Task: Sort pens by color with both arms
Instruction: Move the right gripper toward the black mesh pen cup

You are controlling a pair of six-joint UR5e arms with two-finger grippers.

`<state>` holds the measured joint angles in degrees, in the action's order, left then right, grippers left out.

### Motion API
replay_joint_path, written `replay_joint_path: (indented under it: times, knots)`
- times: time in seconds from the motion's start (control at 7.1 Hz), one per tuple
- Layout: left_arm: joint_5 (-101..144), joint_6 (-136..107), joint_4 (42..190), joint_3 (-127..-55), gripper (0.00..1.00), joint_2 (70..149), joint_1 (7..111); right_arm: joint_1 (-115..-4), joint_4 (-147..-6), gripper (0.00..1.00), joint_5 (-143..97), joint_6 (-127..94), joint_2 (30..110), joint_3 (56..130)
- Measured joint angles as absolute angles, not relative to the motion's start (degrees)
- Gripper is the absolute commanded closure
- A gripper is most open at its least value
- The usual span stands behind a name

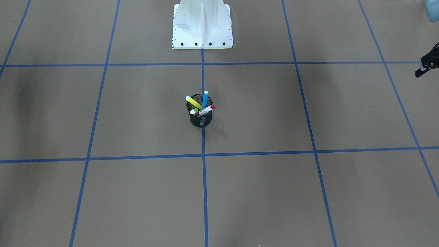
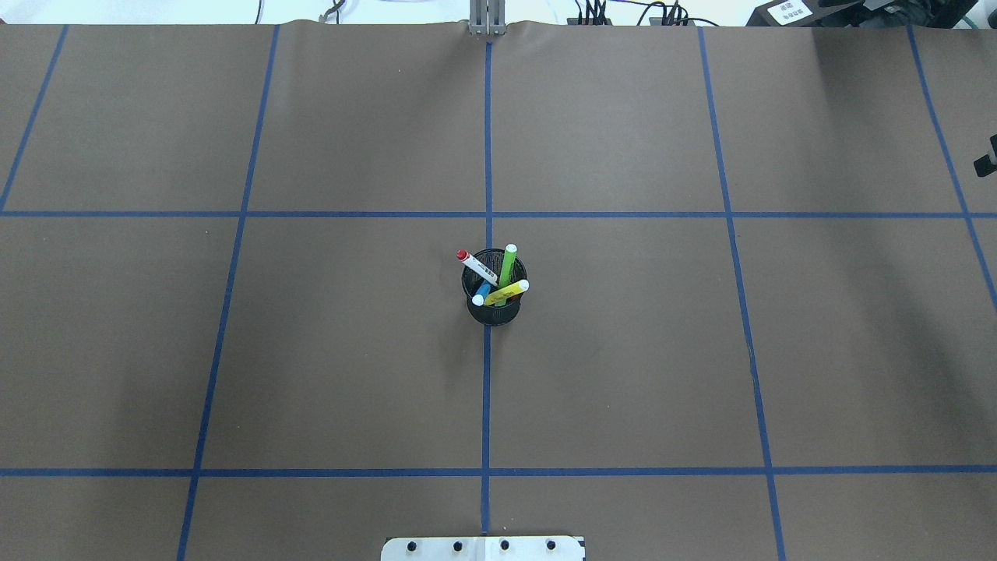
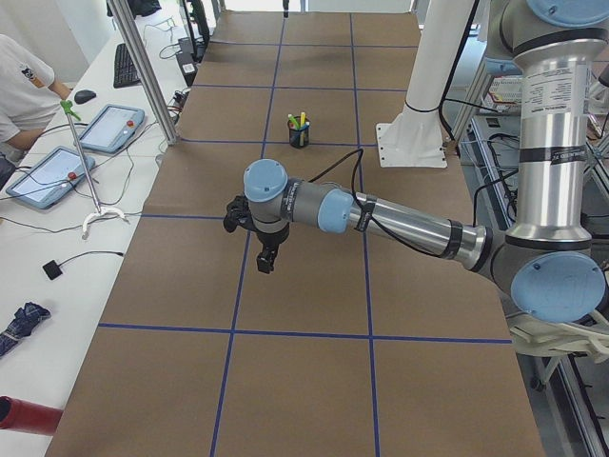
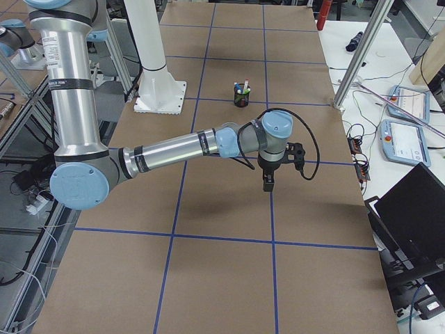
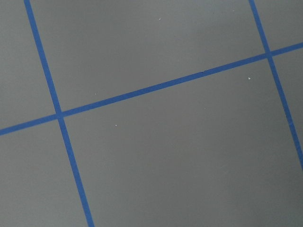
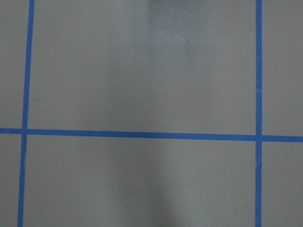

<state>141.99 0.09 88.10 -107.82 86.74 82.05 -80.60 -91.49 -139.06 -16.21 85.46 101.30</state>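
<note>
Four pens stand in a black mesh cup at the table's middle: yellow, blue, white with red ends, light green. In the overhead view the cup holds them fanned out. My left gripper hangs over the table far from the cup; only its edge shows in the front view. My right gripper hangs over the opposite end, a sliver in the overhead view. I cannot tell whether either is open or shut. Both wrist views show only brown table.
The white pedestal base stands at the table's robot-side edge. Blue tape lines divide the brown tabletop into squares. An aluminium post and a desk with tablets border the operators' side, and a laptop sits there too.
</note>
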Motion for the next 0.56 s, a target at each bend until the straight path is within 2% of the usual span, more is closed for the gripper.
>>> replay_joint_path:
  times: [0.28, 0.56]
  knots:
    - [143.9, -0.7, 88.2, -107.0, 0.00, 86.8, 82.0, -80.3, -87.0, 0.00, -142.8, -18.1, 89.3, 104.2]
    - [144.2, -2.0, 88.3, -106.9, 0.00, 87.1, 81.9, -75.6, -79.0, 0.00, -143.1, -33.7, 90.3, 109.5]
